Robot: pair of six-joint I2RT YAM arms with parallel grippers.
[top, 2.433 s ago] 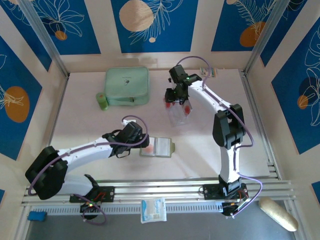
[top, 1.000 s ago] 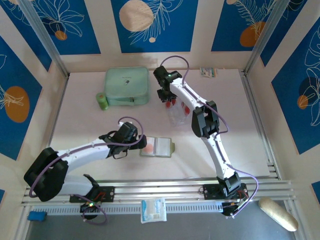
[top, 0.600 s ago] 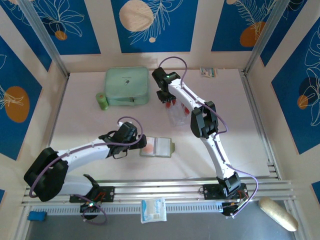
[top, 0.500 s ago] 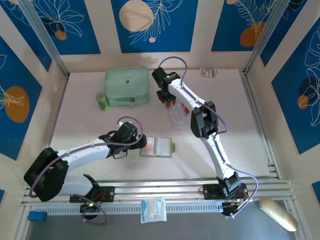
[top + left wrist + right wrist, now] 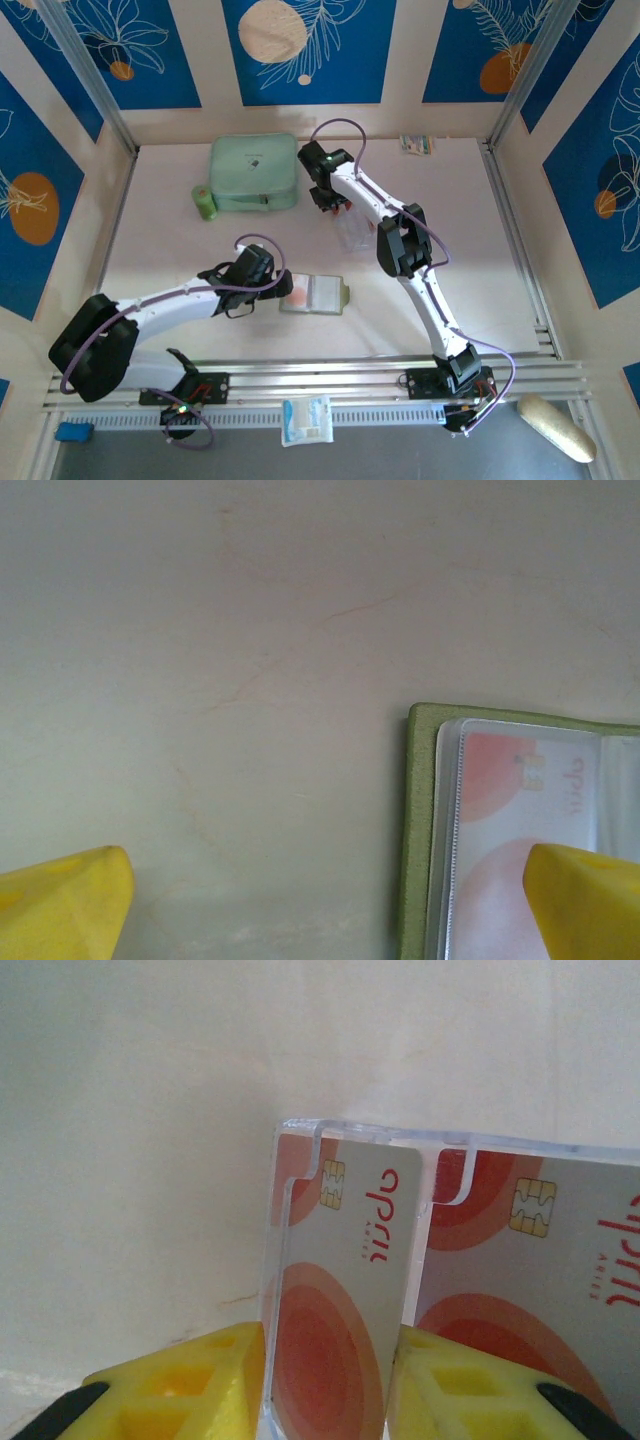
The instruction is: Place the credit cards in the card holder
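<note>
Left wrist view: you see the card holder (image 5: 500, 810) cut off at 3 and 6 o'clock. Right wrist view: the credit cards (image 5: 340, 1290) run out at 3 and 6 o'clock. Top view: you cannot identify the small object (image 5: 417, 145) at the desk's (image 5: 180, 250) 1 o'clock edge.

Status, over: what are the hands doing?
Left hand open, straddling edge of olive-green fold wallet. Right hand closing around pale red-circled plastic card. Path between looks clear.

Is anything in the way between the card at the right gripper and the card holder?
The card sits inside a clear stand, whose walls enclose it. Bare table lies toward the card holder, where the left gripper hovers open.
</note>
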